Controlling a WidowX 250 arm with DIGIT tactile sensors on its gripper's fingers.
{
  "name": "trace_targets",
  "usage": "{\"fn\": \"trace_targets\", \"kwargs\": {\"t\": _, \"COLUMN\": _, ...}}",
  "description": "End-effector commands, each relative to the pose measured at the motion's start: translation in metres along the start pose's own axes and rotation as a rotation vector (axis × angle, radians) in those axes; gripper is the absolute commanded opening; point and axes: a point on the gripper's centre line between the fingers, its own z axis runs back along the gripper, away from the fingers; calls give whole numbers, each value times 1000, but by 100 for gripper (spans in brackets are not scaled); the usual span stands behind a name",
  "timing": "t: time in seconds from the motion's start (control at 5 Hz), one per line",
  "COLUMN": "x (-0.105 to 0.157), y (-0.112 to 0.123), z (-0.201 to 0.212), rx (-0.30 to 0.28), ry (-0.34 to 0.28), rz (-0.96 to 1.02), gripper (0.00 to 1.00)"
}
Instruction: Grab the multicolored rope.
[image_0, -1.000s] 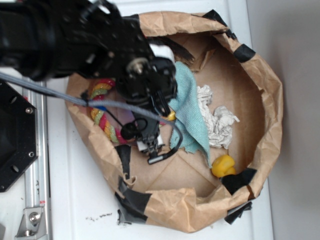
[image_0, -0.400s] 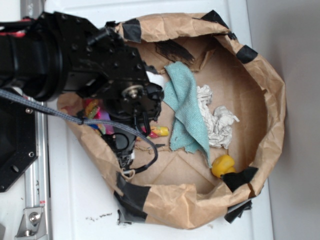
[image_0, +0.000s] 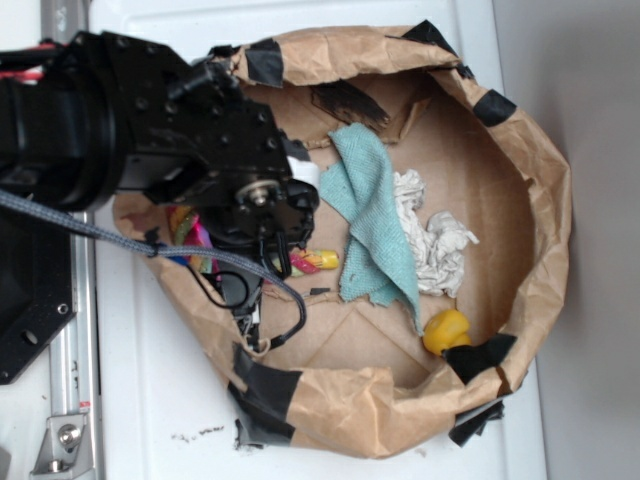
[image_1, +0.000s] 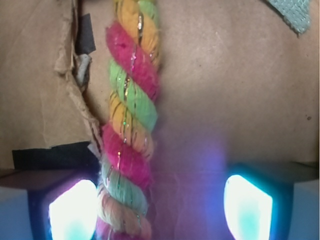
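A: What has changed in the last second?

B: The arm has moved toward nine o'clock, to the left wall of the paper bag (image_0: 540, 190). The hand (image_1: 160, 202) now straddles the multicolored rope (image_1: 131, 125), its jaws spread apart, nothing clenched yet.

A: And the rope?

B: It lies on the bag floor, running from twelve to six between the two pads (image_1: 248, 206), closer to the left one. Closing looks like the next step.

Multicolored rope (image_1: 129, 130): twisted pink, yellow, pale green strands, glitter flecks. Cloth (image_0: 372, 215): teal. Rubber toy (image_0: 446, 331): yellow. Paper bag (image_0: 545, 190): brown, black tape patches. Counter (image_0: 150, 390): white.
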Motion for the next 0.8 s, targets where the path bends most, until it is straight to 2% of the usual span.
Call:
{"fn": "trace_targets", "kwargs": {"t": 0.0, "x": 1, "y": 9, "z": -10, "rx": 0, "ry": 3, "rz": 43, "gripper": 0}}
{"fn": "trace_targets", "kwargs": {"t": 0.4, "x": 1, "y": 4, "z": -24, "rx": 7, "ry": -5, "rz": 29, "gripper": 0}}
{"fn": "trace_targets", "kwargs": {"t": 0.6, "x": 1, "y": 1, "z": -36, "rx": 24, "ry": 18, "rz": 27, "gripper": 0}}
